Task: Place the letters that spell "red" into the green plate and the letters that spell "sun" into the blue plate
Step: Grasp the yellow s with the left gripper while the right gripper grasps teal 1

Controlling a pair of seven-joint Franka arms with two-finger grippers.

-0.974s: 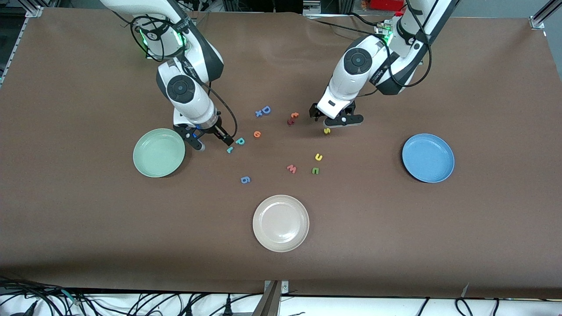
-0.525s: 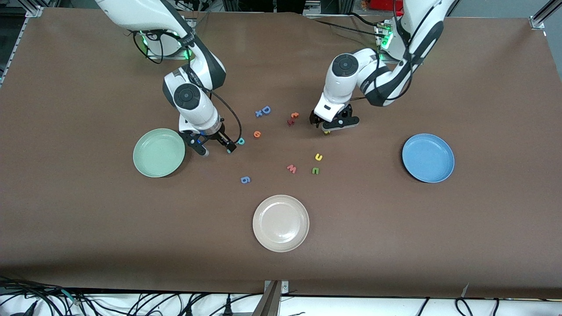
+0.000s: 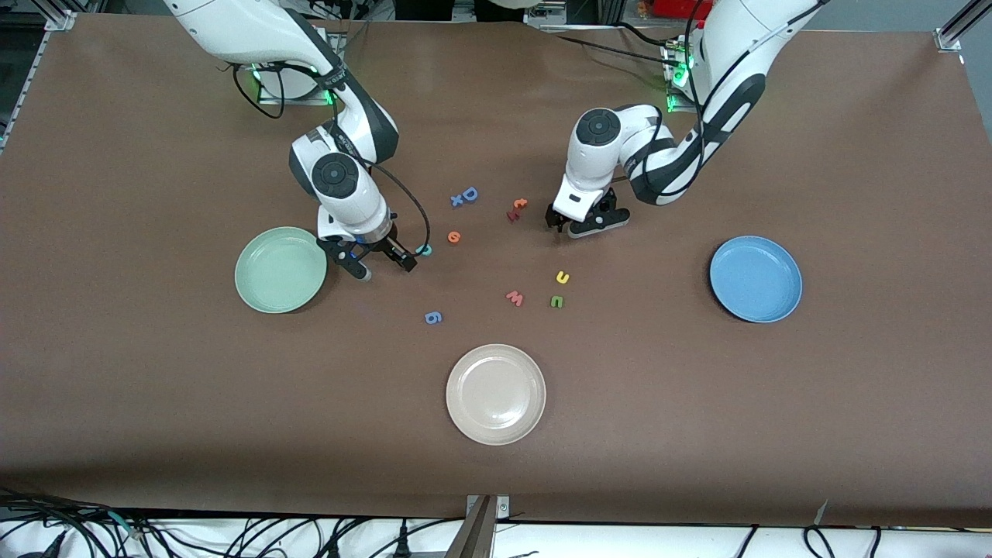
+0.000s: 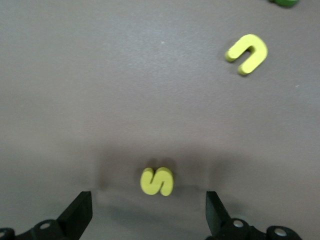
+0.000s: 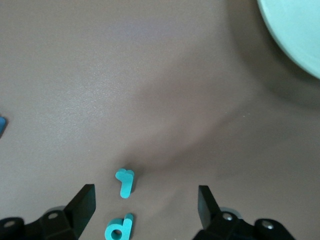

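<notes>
Lying flat on the brown table [image 3: 155, 387]: yellow s [image 4: 157, 181], sitting between the spread fingers of the left gripper [image 4: 149, 212], untouched, jaws standing wide with nothing held. Resting a little nearer the front camera: yellow u [image 3: 563, 277], and just nearer still, green n [image 3: 556, 301], with a pink w [image 3: 514, 298] beside them. Waiting at the left arm's end of the table, bare: the blue plate [image 3: 756, 279].

Toward the right arm's end, lying on the table: teal r [image 5: 125, 182] and teal d [image 5: 119, 230], close together, both framed between the parted fingers of the right gripper [image 5: 146, 210], lowered over them, open, gripping nothing. Sitting near that gripper, toward the table's middle: orange e [image 3: 454, 237]. Resting just beside the right gripper, bare: the green plate [image 3: 280, 269].

Scattered around the middle: a blue capital D [image 3: 468, 194], two small reddish letters [image 3: 517, 209], and a blue g [image 3: 433, 317]. Sitting nearest the front camera: a beige plate [image 3: 496, 394], bare.
</notes>
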